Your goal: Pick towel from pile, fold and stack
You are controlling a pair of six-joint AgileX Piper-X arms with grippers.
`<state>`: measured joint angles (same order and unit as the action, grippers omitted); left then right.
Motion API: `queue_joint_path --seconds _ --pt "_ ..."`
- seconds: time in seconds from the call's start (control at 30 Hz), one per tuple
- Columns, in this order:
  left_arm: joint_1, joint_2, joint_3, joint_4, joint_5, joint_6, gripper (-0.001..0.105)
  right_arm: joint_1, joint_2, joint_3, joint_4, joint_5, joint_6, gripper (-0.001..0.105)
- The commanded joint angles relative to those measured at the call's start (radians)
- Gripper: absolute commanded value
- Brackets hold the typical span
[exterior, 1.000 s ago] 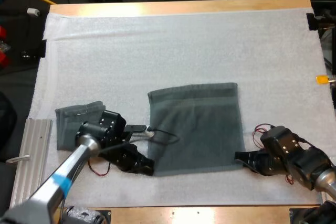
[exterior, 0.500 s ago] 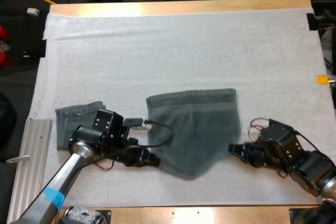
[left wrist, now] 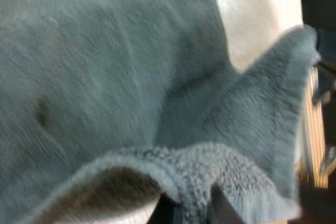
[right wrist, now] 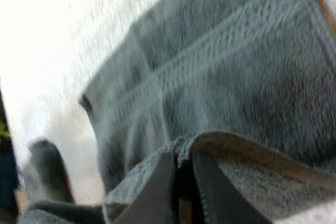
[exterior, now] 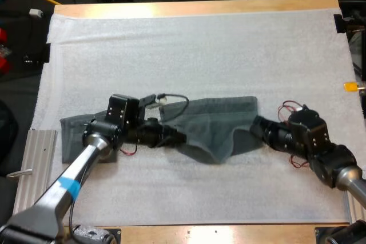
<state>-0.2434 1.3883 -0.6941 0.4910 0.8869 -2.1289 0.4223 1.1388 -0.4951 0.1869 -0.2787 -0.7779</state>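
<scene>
A dark grey-green towel (exterior: 214, 127) lies mid-mat, its near edge lifted and carried toward its far edge, sagging in the middle. My left gripper (exterior: 178, 137) is shut on the towel's near left corner; in the left wrist view the towel (left wrist: 131, 103) drapes over the pinched edge at my left gripper (left wrist: 191, 208). My right gripper (exterior: 257, 125) is shut on the near right corner, and the right wrist view has my right gripper (right wrist: 181, 182) pinching the towel (right wrist: 220, 77) at its hem. A folded towel (exterior: 74, 127) of the same colour lies flat at the left, behind my left arm.
A ribbed metal rail (exterior: 31, 170) lies along the mat's left near side. The white mat (exterior: 194, 50) stretches bare beyond the towel to the wooden far edge (exterior: 194, 7).
Both grippers rose and moved away from the near side, carrying the towel's near edge over toward its far edge. The flat towel now hangs folded between them.
</scene>
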Motion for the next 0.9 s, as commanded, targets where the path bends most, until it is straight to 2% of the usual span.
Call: queue_joint_path --seconds 0.0,0.2,0.4,0.6,0.73,0.87 --pt "0.016 0.017 -0.007 -0.038 0.011 -0.030 0.000 -0.017 0.020 -0.009 -0.041 -0.020 0.028 0.000" --pt "0.079 0.100 -0.007 -0.134 0.011 -0.114 0.000 -0.051 0.112 -0.009 -0.152 -0.020 0.124 0.000" --pt "0.099 0.149 -0.008 -0.210 0.009 -0.119 0.000 -0.050 0.173 -0.009 -0.226 0.039 0.188 0.000" --pt "0.124 0.152 -0.008 -0.288 0.000 -0.122 0.000 -0.050 0.179 -0.009 -0.244 0.146 0.189 0.000" --pt "0.127 0.152 -0.008 -0.292 -0.057 -0.122 0.000 -0.050 0.179 -0.009 -0.256 0.172 0.189 0.000" --pt "0.127 0.152 -0.008 -0.298 -0.071 -0.122 0.000 -0.050 0.179 -0.009 -0.284 0.172 0.189 0.000"
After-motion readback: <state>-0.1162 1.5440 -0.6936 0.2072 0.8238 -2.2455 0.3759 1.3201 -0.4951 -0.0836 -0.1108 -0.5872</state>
